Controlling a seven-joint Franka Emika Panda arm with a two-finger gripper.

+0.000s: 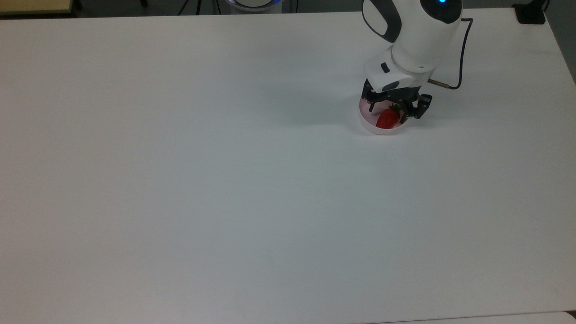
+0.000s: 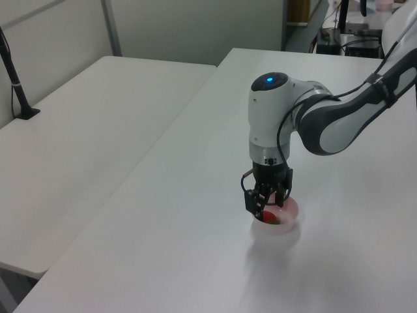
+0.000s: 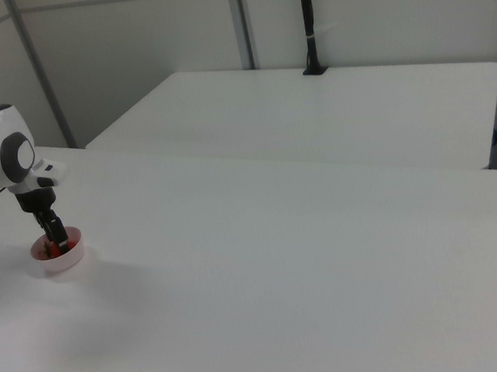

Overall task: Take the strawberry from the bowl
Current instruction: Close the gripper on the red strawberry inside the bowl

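The strawberry [image 1: 388, 119] lies inside the bowl [image 1: 371, 123], red body toward the top view's lower left, green cap toward the upper right. The gripper [image 1: 393, 108] is down inside the bowl, its black fingers [image 1: 371, 102] spread apart, one on each side of the strawberry and not visibly pressing it. The bowl rests on the white table [image 1: 225, 180], right of centre and toward the back in the top view. In the left view, the gripper [image 2: 266, 210] points straight down into the bowl [image 2: 287, 225].
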